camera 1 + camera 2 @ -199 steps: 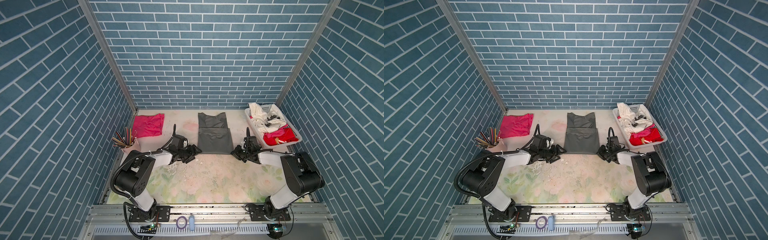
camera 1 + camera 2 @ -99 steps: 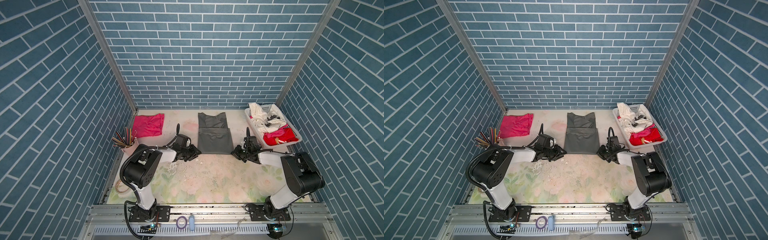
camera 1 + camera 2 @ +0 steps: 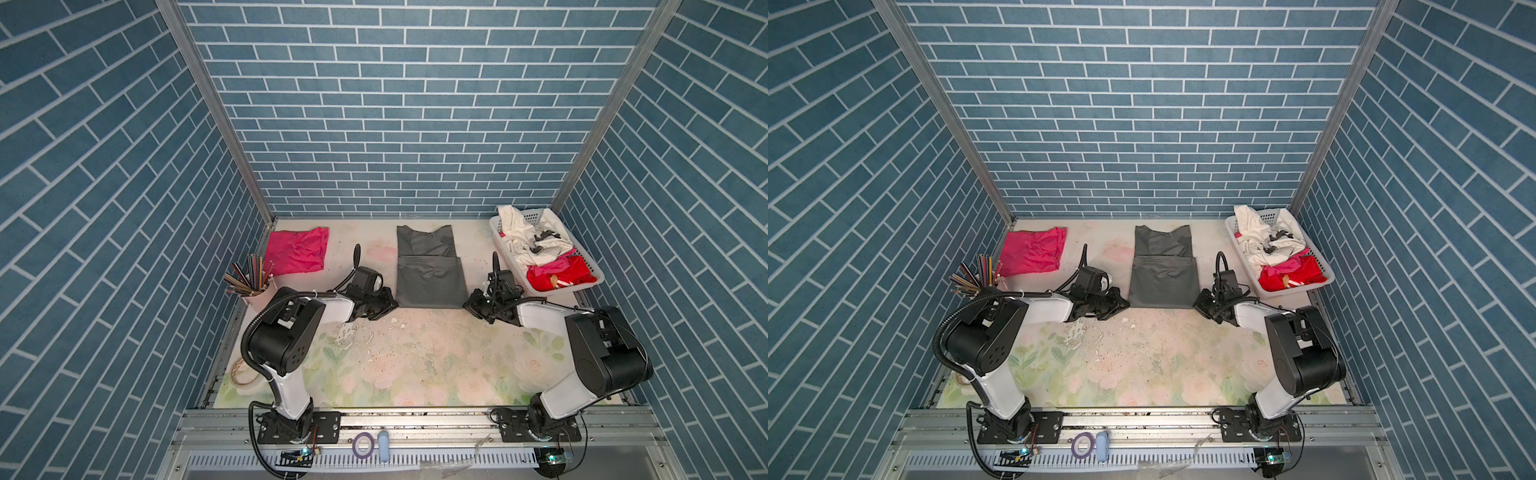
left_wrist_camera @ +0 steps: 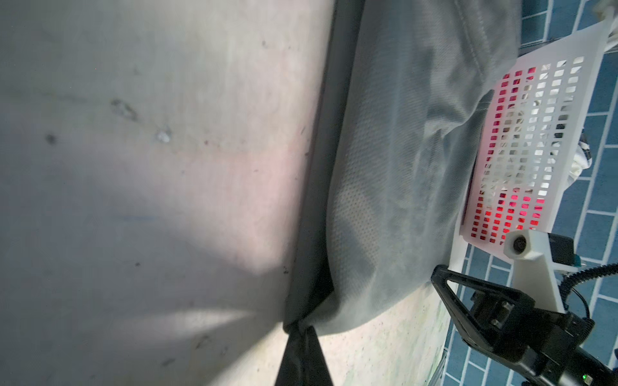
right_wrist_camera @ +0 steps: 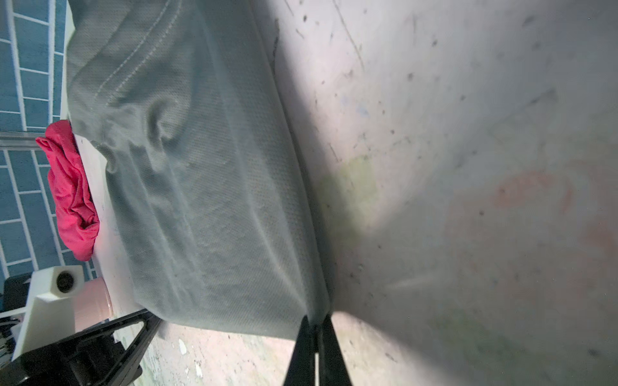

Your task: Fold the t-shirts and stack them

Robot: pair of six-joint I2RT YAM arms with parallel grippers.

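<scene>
The dark grey t-shirt [image 3: 428, 270] [image 3: 1163, 270] lies flat at the table's middle back, its sides folded in. My left gripper [image 3: 392, 306] [image 4: 301, 331] is shut on the shirt's near left corner. My right gripper [image 3: 468, 305] [image 5: 316, 322] is shut on its near right corner. Both wrist views show the grey t-shirt [image 4: 394, 187] [image 5: 207, 187] bunched into the closed jaws. The hot pink t-shirt [image 3: 297, 250] [image 3: 1034, 251] lies folded at the back left, apart from both grippers.
A white perforated basket [image 3: 509, 253] [image 4: 535, 140] with white and red clothes stands at the back right, close to my right arm. A cup of coloured pencils [image 3: 249, 278] stands at the left edge. Blue brick walls enclose three sides.
My left gripper moved right to the grey t-shirt's near left corner and shut on it. The right gripper stayed shut on the near right corner.
</scene>
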